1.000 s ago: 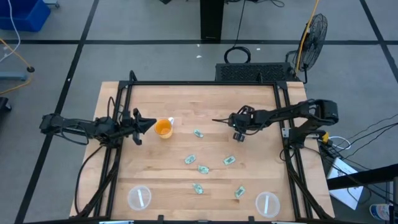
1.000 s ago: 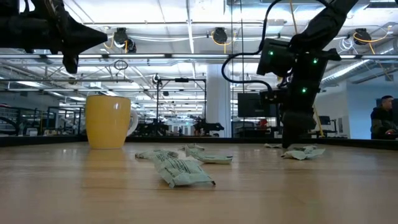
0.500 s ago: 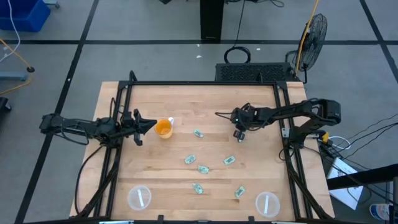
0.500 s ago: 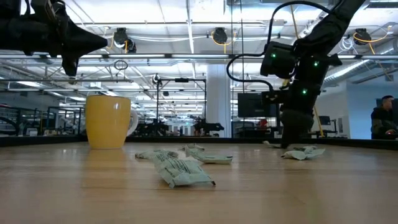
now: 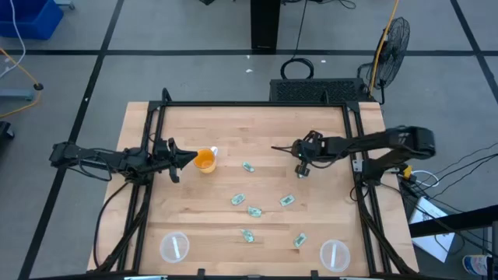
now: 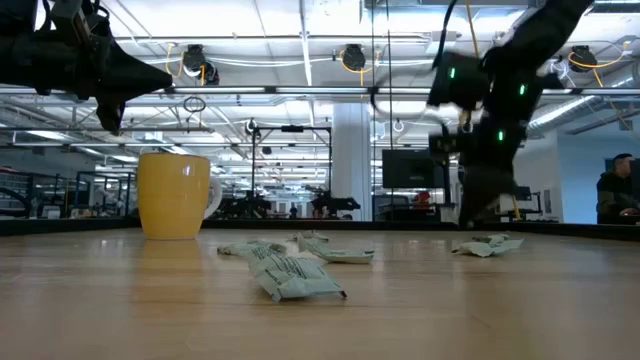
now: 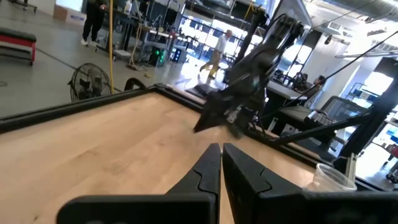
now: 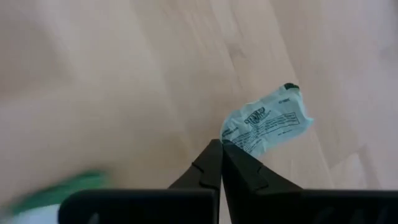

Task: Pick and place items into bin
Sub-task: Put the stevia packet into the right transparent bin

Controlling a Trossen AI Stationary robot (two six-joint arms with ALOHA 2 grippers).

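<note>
Several small green-and-white packets lie flat on the wooden table, among them one (image 5: 247,166) near the middle and others (image 5: 254,211) nearer the front. My right gripper (image 5: 274,147) hovers shut, right of the middle packet. In its wrist view a packet (image 8: 267,127) is held in the closed fingertips (image 8: 222,146). My left gripper (image 5: 189,157) is shut and empty, raised just left of the orange cup (image 5: 204,160). Nothing on the table is plainly a bin.
The orange cup (image 6: 175,195) stands upright left of centre. Two clear round plastic containers (image 5: 174,247) (image 5: 334,253) sit near the front corners. A black frame (image 5: 249,105) borders the table. A blue crate (image 5: 31,19) stands on the floor far left.
My right gripper has shut on a packet and has lifted it a little. The other packets lie where they were.
</note>
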